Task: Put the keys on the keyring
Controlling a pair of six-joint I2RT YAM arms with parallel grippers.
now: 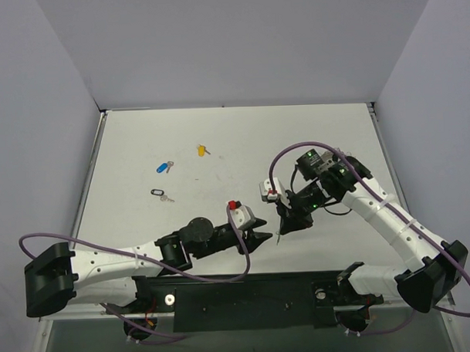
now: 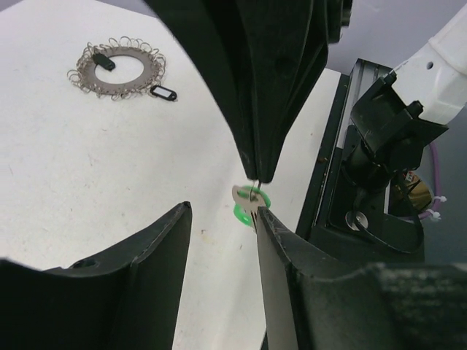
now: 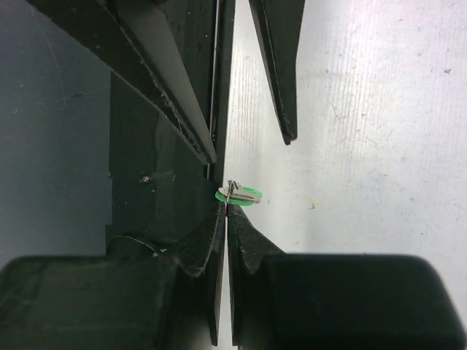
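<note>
near the desk point(image 2: 87, 182) front edge, left arm point(image 1: 114, 261) lies low, stretched twd centre, left pincer point(image 2: 222, 211) wide, nothing btwn its black wedge-shaped fingers point(image 2: 146, 277). right arm point(image 1: 375, 210) elbows over & tips down; right pincer point(image 3: 228, 213) pinched tight on the green-headed key point(image 2: 250, 200), thin silver blade, plastic head. keyring point(image 2: 117, 69), flat grey metal hoop w/ wire loops, lies well apart.

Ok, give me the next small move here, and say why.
Probably move the left gripper forward, to the small silver key with the green plastic head. Its jaws stand open just short of the key, while the right gripper is shut on it. That lets the left one take it over for the flat grey metal keyring edged with wire loops.
</note>
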